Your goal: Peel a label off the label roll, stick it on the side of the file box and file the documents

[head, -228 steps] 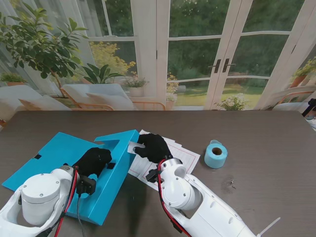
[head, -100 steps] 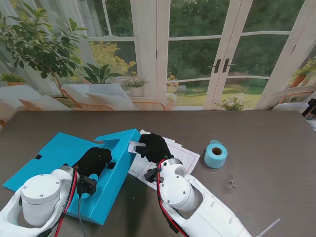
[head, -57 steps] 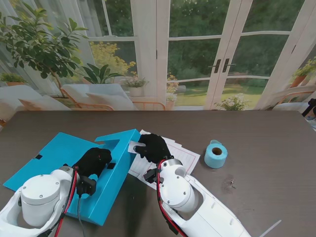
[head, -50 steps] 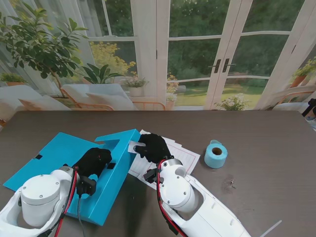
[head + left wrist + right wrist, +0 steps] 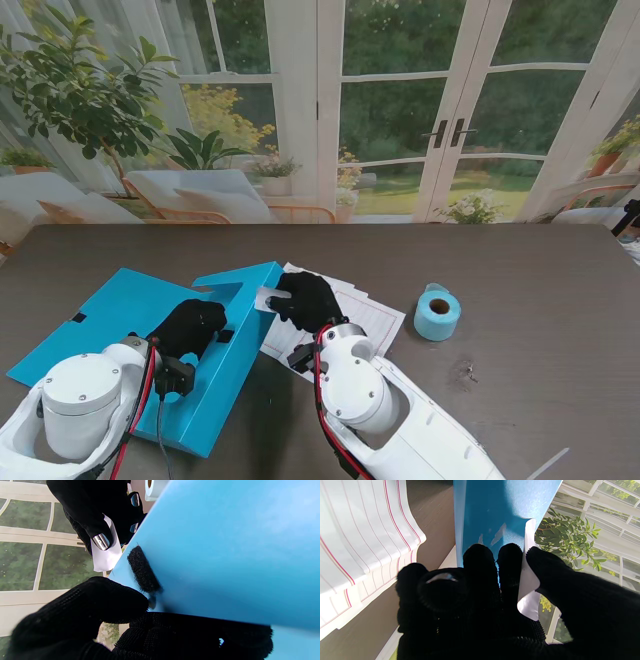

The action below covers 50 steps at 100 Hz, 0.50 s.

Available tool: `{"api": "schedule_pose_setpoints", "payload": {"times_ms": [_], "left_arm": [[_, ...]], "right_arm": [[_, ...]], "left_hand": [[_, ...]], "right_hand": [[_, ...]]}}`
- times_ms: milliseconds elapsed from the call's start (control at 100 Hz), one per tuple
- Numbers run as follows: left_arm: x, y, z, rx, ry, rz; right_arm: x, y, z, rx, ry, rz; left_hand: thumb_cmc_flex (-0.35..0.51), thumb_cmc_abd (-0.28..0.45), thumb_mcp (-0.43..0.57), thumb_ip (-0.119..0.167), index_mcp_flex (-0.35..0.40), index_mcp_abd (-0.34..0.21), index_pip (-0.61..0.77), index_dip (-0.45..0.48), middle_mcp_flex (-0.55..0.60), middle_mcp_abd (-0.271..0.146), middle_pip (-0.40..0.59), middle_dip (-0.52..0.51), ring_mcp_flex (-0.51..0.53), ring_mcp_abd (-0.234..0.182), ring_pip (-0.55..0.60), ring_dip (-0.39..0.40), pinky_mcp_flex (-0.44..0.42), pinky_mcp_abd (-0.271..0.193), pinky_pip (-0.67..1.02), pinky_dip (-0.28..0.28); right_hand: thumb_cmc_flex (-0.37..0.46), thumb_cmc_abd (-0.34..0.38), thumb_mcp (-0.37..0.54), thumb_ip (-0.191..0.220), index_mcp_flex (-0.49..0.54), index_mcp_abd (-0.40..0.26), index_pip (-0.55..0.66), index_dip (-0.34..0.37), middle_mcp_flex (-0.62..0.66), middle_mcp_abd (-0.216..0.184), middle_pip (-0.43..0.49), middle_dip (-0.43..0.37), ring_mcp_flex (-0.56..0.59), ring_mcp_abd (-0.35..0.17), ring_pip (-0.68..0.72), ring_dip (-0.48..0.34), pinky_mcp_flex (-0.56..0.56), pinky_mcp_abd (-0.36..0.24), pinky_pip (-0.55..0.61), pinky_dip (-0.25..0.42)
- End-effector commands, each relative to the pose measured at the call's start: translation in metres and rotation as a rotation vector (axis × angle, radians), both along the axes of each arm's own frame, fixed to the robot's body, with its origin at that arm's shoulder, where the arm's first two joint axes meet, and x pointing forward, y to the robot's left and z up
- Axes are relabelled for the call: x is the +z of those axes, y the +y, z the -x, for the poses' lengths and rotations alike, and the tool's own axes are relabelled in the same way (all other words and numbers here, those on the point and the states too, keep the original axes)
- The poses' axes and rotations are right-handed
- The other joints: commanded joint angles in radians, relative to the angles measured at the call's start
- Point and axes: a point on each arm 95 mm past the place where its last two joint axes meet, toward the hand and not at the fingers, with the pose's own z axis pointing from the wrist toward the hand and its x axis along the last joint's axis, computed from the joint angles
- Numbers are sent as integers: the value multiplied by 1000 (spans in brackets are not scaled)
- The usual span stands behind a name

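Note:
The blue file box [image 5: 120,305] lies opened out on the table's left half, one side panel [image 5: 245,290] raised. My left hand [image 5: 188,327] grips that panel near a black velcro patch [image 5: 143,570]. My right hand [image 5: 308,297] pinches a white label [image 5: 268,296] against the panel's right edge; the label [image 5: 528,580] sits between thumb and fingers, partly curled. In the left wrist view the label [image 5: 106,551] hangs off the right hand's fingertips [image 5: 101,541]. Lined documents [image 5: 365,315] lie under the right hand. The blue label roll [image 5: 437,312] stands to the right.
A small dark speck [image 5: 468,374] lies on the table nearer to me than the roll. Windows, plants and chairs lie beyond the far table edge. Both arms fill the near part of the stand view.
My right hand with the label has crept slightly left, toward the raised panel's edge. The left hand and file box have stayed put.

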Motion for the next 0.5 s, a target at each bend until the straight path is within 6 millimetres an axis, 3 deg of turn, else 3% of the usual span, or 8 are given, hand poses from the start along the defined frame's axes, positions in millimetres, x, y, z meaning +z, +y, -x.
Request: {"api": "schedule_pose_setpoints", "payload": {"times_ms": [0,300,490], "left_arm": [[2,-3,1,-23,-2,17],[2,-3,2,-23,-6,18],[2,-2,3,-30,-7,17]], "right_arm": [[-2,5,2,11,11,2],[-13,5,1,15,0,55],[-15,7,2,15,-21,81]], "left_hand": [[40,10,51,0,-1,34,53,22,25,-84,36,14,0,30,38,15,3,16,20,13],[40,10,51,0,-1,34,53,22,26,-82,35,13,0,32,38,15,3,16,20,13],[40,10,51,-1,-1,34,53,22,26,-84,36,13,1,30,38,16,3,16,20,13]], "right_hand": [[18,-10,42,-13,6,-8,-3,2,32,46,17,12,23,-7,23,10,173,19,26,-6],[2,0,23,-12,-9,-33,-11,-6,3,45,6,6,21,4,3,0,143,7,29,-4],[-16,1,-1,-1,-24,-46,-16,-70,-35,44,21,-6,22,19,-5,-9,118,6,46,0]]}}
